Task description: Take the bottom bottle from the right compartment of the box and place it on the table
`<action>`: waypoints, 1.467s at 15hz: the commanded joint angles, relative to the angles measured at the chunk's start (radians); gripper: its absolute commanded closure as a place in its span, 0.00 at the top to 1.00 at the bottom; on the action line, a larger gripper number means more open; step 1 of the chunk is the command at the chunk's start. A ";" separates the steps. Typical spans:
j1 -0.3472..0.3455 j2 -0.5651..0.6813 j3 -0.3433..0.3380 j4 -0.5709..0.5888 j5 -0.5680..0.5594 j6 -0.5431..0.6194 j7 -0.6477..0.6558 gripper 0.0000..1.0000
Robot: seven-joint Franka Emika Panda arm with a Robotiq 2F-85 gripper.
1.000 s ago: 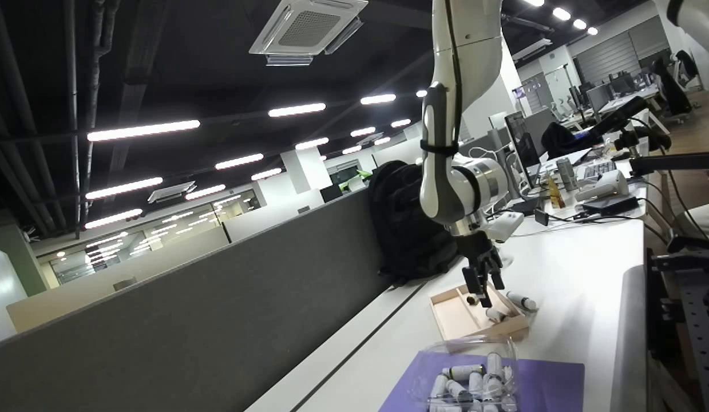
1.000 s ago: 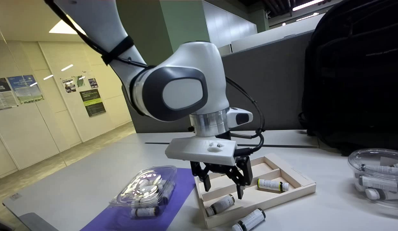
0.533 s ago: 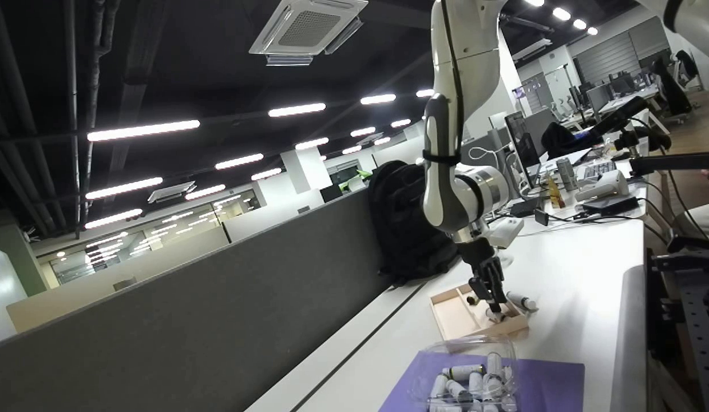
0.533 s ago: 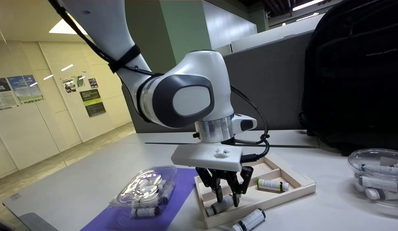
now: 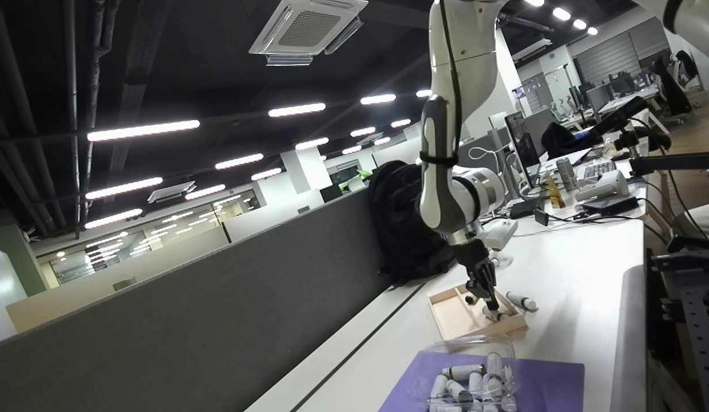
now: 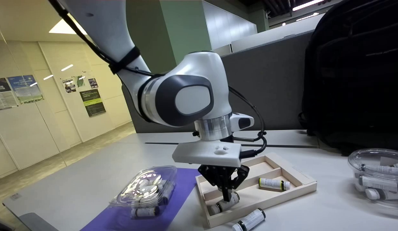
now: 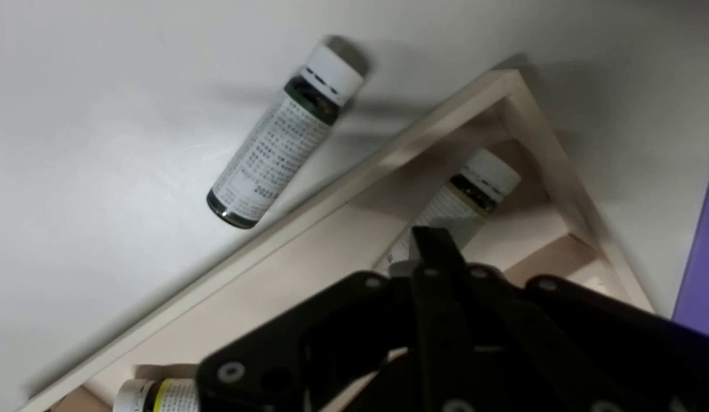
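Observation:
The bottom bottle [image 7: 450, 213], white-capped with a pale label, lies tilted in the right compartment of the tan wooden box [image 6: 266, 205]. My gripper [image 6: 227, 197] reaches down into that compartment, its fingers pressed together. In the wrist view the dark fingertips [image 7: 434, 236] overlap the bottle's label, and no bottle shows between them; whether they touch it I cannot tell. The bottle's far end is hidden behind the gripper. A yellow-banded bottle [image 6: 271, 184] lies further along the same compartment. The white table [image 5: 577, 269] carries the box.
Just outside the box wall another bottle [image 7: 274, 146] lies on the table. A clear clamshell [image 6: 147, 189] of bottles rests on a purple mat [image 5: 551, 380]. In an exterior view stands a round clear tub [image 6: 378, 176] of bottles, with a black backpack [image 6: 353, 83] behind.
The gripper has come down into the compartment and its jaws have gone from open to shut. The bottle beneath it has shifted slightly, and the box has moved a little too.

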 commanded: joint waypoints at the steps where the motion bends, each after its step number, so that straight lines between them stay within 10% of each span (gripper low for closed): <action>1: -0.018 0.014 0.019 0.024 -0.022 -0.007 0.043 0.34; 12: -0.028 0.043 0.023 0.034 -0.016 -0.005 0.059 1.00; 13: -0.031 0.047 0.026 0.036 -0.013 -0.003 0.060 0.64; 15: -0.034 0.053 0.027 0.041 -0.014 -0.003 0.062 0.67; 22: -0.049 0.043 0.041 0.033 -0.010 0.001 0.053 0.19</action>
